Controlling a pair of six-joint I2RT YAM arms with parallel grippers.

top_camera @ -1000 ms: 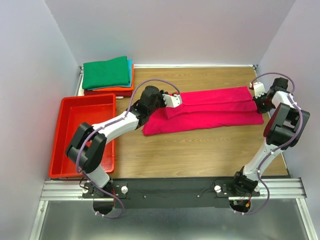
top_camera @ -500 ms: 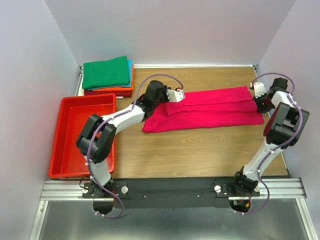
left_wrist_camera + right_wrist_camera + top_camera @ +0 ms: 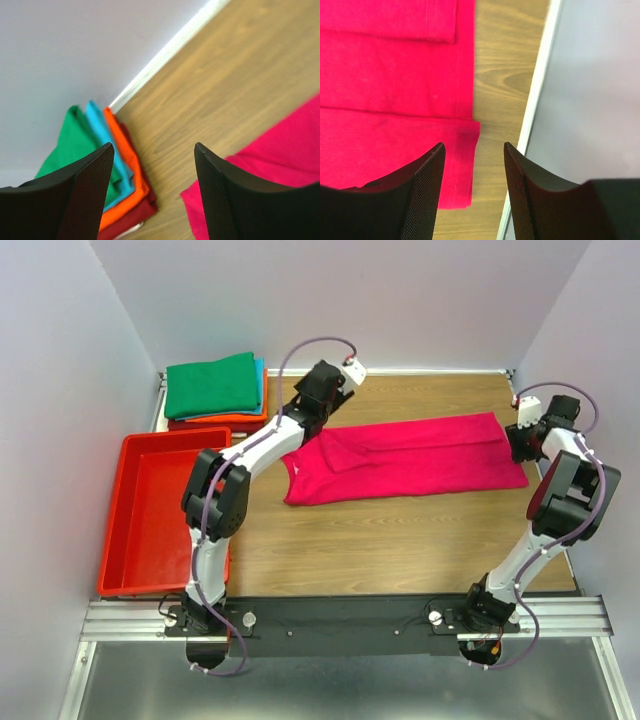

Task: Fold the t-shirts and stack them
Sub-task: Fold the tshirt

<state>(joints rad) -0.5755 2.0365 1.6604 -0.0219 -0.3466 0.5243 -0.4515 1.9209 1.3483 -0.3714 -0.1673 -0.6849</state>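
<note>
**Folding half done: pink shirt lies in a long band, both grippers empty**

The left gripper (image 3: 152, 150) has its jaws spread wide with nothing between them. It is lifted off the cloth near the back of the table (image 3: 400, 540), between the shirt's left end and the pile in the corner. The right gripper (image 3: 473, 147) is also spread and empty, and hovers over the right-hand hem close to the table's edge.

The pink t-shirt (image 3: 410, 455) lies across the middle of the table, its sides turned in lengthwise so that it makes a long, narrow strip. By my reading the lengthwise folds are made. The crosswise folds and the carry to the pile are yet to do.

The stack of folded t-shirts (image 3: 215, 390) sits in the far left corner, green on top. Beside it, nearer the arms, stands the red tray (image 3: 160, 510), which holds no cloth.

The overhead view alone gives the whole layout and the tray. The left wrist view shows the stack from the side, its layers fanned out as green, teal-blue, orange and dark red. It also shows the corner of the pink shirt nearest that gripper. The right wrist view shows the layered edges and stitched hem at the right end. It shows too that the lowest layer juts a little past the one above, which the overhead view barely shows.
</note>
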